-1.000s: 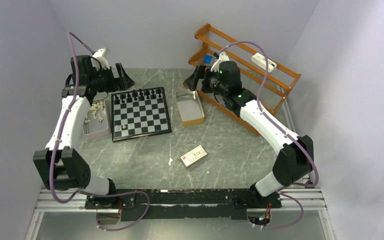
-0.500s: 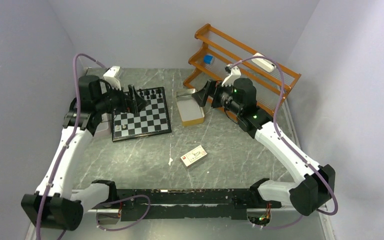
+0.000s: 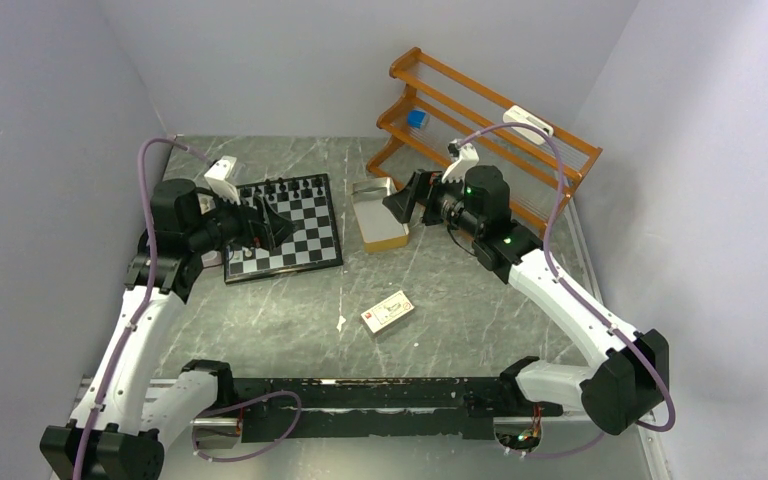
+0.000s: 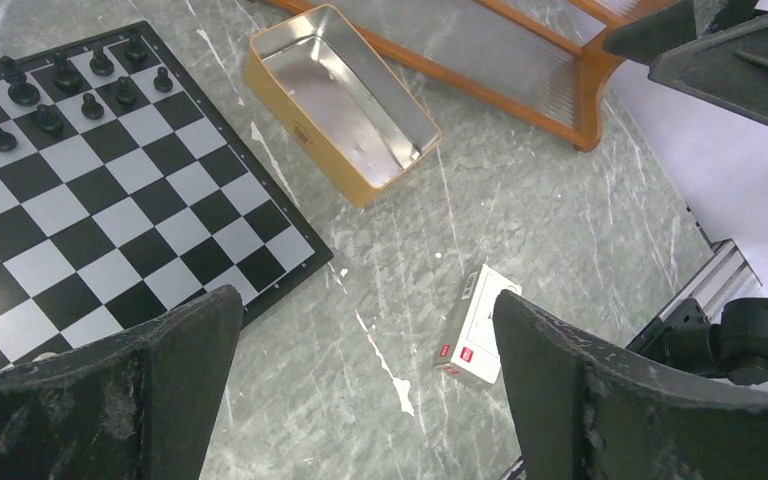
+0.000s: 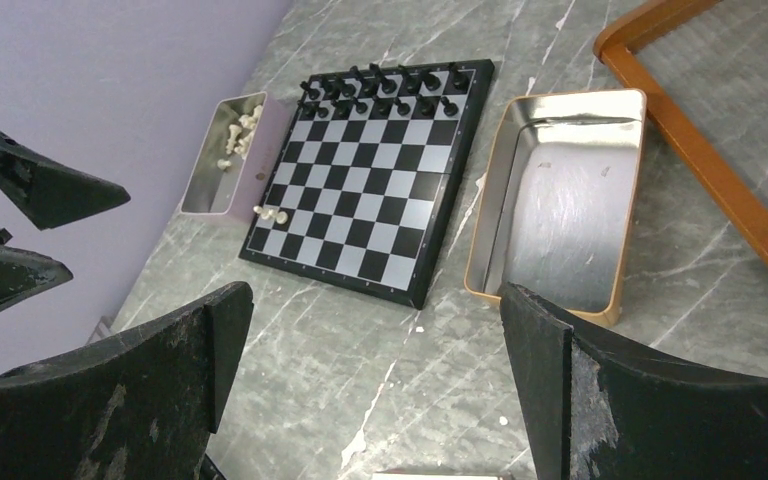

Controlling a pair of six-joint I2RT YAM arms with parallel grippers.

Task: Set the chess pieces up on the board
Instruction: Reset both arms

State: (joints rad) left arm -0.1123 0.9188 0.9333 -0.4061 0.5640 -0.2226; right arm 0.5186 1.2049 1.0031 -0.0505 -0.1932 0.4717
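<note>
One board (image 3: 310,240) lies under the left pincer (image 3: 278,225).

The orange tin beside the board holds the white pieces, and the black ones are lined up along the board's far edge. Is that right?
Not quite: the orange tin is empty. The right wrist view shows the white pieces lying in the pale tray on the other side of the board. The black ones are lined up along its far edge, as you say.
</note>
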